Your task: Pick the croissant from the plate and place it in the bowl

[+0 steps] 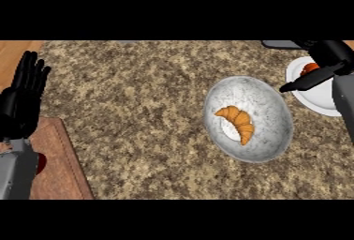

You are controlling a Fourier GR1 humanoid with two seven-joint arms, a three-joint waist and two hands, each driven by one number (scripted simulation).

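Speckled brown granite fills most of what I see, the worktop [138, 117] stretching across the head view. On it, right of centre, sits a grey mottled bowl [266, 101] with the golden croissant [237, 123] lying in its lower left part, curved and untouched by either robot hand.

My right robot hand [325, 65] shows at the upper right, over a white plate [319, 99] that stands just beside the bowl's right rim. Its dark fingers are stretched out straight, one pointing down and left towards the bowl; it pinches nothing. Something small and orange-red [310, 68] shows at the plate's upper edge, partly hidden behind that hand (I cannot tell what it is).

My left robot hand [21, 96] rests at the left edge, spread flat with fingers pointing up, well apart from the bowl. Below it lies a reddish wooden board [62, 164] at the lower left corner, with a bit of red [41, 163] peeking out beside the grey forearm.
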